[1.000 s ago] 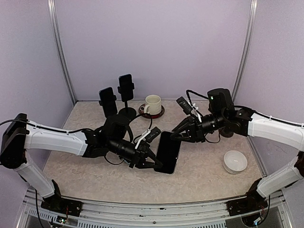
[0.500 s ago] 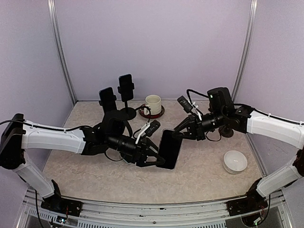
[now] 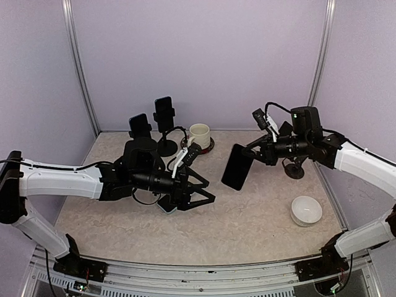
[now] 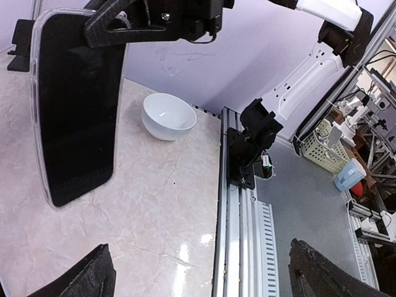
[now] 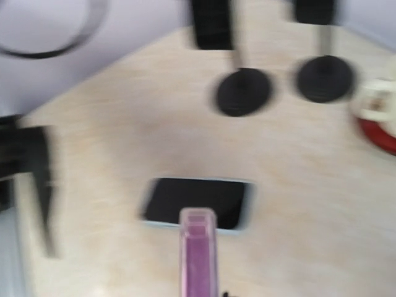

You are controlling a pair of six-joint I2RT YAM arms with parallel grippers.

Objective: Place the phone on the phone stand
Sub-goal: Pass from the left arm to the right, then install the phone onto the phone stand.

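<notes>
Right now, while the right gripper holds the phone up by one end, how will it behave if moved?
The phone looks like a stiff slab, so it probably won't bend. The right gripper pinches only its top end, so it may swing if moved fast. Its glossy surface could slide in a light grip.

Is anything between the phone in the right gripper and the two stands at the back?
Yes, the mug on its coaster sits roughly on that line, beside the stands; the lifted phone may clear it.
</notes>
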